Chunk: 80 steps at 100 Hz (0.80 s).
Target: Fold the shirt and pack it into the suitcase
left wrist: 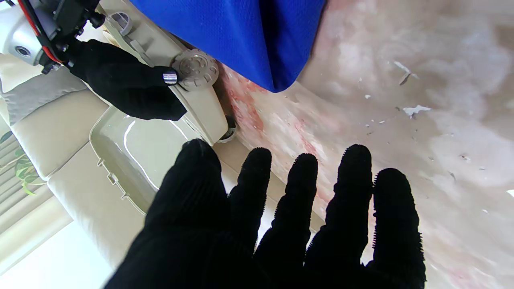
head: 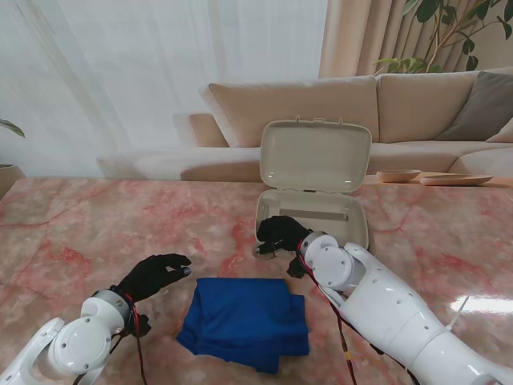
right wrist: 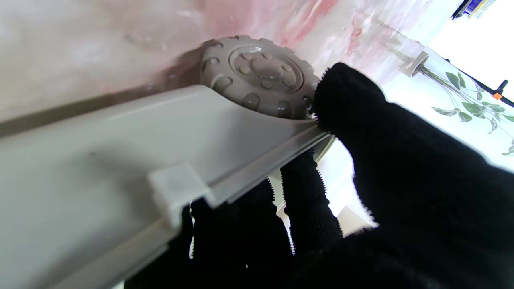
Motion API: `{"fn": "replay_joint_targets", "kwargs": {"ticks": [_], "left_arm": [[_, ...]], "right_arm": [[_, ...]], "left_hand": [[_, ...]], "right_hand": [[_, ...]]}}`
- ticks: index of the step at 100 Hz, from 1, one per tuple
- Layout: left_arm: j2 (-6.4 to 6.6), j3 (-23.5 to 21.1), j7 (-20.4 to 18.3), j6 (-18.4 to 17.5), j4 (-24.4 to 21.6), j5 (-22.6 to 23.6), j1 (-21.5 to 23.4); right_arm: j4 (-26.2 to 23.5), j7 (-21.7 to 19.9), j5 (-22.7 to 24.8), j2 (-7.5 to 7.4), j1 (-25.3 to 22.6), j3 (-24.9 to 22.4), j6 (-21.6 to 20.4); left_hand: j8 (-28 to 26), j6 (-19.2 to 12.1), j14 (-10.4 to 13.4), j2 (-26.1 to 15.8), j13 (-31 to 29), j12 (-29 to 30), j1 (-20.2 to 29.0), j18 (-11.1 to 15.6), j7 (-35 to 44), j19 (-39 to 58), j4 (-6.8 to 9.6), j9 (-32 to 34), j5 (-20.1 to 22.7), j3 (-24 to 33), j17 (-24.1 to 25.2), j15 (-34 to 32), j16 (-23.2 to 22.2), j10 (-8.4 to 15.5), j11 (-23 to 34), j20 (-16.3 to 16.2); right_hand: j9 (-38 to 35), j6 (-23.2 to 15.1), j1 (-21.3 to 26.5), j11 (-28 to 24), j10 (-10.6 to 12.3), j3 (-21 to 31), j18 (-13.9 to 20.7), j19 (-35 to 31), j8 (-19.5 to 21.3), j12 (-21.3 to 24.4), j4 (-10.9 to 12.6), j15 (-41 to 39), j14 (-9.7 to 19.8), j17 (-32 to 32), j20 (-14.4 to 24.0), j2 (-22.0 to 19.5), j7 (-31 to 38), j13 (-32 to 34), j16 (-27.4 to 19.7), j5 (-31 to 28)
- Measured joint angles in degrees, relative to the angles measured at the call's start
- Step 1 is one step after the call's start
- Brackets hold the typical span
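Shirt (head: 244,321) folded, between hands | right hand (head: 280,234) grips suitcase (head: 314,210) corner

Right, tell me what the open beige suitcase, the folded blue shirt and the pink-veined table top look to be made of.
Open beige suitcase: likely moulded hard plastic, matt; stiff lid standing upright, ribbed wheel.
Folded blue shirt: soft woven or knit fabric, matt; it creases and drapes.
Pink-veined table top: marble or a marble-look surface, polished; it shows reflections. Which one cannot be told.
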State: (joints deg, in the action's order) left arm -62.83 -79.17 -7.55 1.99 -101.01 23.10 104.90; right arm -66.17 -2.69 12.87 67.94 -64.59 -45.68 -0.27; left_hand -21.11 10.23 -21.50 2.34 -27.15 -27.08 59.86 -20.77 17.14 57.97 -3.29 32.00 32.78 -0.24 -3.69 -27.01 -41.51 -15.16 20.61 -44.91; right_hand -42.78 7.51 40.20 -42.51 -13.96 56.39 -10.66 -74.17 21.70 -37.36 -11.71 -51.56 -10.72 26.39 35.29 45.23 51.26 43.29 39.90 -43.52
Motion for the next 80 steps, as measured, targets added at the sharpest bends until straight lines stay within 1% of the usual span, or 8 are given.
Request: {"fn": "replay_joint_targets", "kwargs": {"ticks": [31, 44, 60, 80], "left_arm": [[0.01, -0.2, 0.0, 0.0, 0.0, -0.4, 0.2], [0.01, -0.4, 0.0, 0.1, 0.0, -0.3, 0.5], [0.0, -0.5, 0.2, 0.2, 0.2, -0.3, 0.7], [0.0, -0.5, 0.1, 0.4, 0.3, -0.5, 0.6]], "right_arm": [[2.6, 0.8, -3.6, 2.04, 2.7, 4.1, -0.3], [3.7, 1.3, -4.5, 2.94, 3.7, 5.7, -1.5], [5.4, 2.7, -5.9, 4.41, 4.6, 7.5, -2.5], [7.1, 3.2, -7.6, 6.02, 5.8, 9.1, -3.1]], "left_hand": [[0.0, 0.0, 0.0, 0.0, 0.0, 0.0, 0.0, 0.0, 0.0, 0.0, 0.0, 0.0, 0.0, 0.0, 0.0, 0.0, 0.0, 0.0, 0.0, 0.0], [0.0, 0.0, 0.0, 0.0, 0.0, 0.0, 0.0, 0.0, 0.0, 0.0, 0.0, 0.0, 0.0, 0.0, 0.0, 0.0, 0.0, 0.0, 0.0, 0.0], [0.0, 0.0, 0.0, 0.0, 0.0, 0.0, 0.0, 0.0, 0.0, 0.0, 0.0, 0.0, 0.0, 0.0, 0.0, 0.0, 0.0, 0.0, 0.0, 0.0], [0.0, 0.0, 0.0, 0.0, 0.0, 0.0, 0.0, 0.0, 0.0, 0.0, 0.0, 0.0, 0.0, 0.0, 0.0, 0.0, 0.0, 0.0, 0.0, 0.0]], "right_hand": [[0.1, 0.0, 0.0, 0.1, 0.0, 0.0, -0.3, 0.1, -0.5, 0.6, 0.0, 1.4, -0.1, -0.1, -0.1, -0.2, -0.8, -0.1, -0.8, 0.5], [0.1, 0.2, 0.1, 0.1, 0.0, 0.0, -0.6, 0.1, -0.5, 0.7, 0.0, 1.9, -0.1, -0.2, -0.1, -0.7, -1.2, -0.1, -1.4, 0.9], [0.1, 0.6, 1.1, 0.1, 0.0, 0.0, -0.8, 0.1, -0.5, 0.7, 0.0, 2.6, -0.2, -0.3, -0.2, -0.7, -1.3, -0.1, -2.2, 1.1], [0.1, 0.6, 1.5, 0.1, 0.1, 0.0, -0.7, 0.1, -0.6, 0.7, 0.0, 3.5, -0.3, -0.3, -0.2, -0.8, -1.3, -0.1, -2.8, 1.3]]}}
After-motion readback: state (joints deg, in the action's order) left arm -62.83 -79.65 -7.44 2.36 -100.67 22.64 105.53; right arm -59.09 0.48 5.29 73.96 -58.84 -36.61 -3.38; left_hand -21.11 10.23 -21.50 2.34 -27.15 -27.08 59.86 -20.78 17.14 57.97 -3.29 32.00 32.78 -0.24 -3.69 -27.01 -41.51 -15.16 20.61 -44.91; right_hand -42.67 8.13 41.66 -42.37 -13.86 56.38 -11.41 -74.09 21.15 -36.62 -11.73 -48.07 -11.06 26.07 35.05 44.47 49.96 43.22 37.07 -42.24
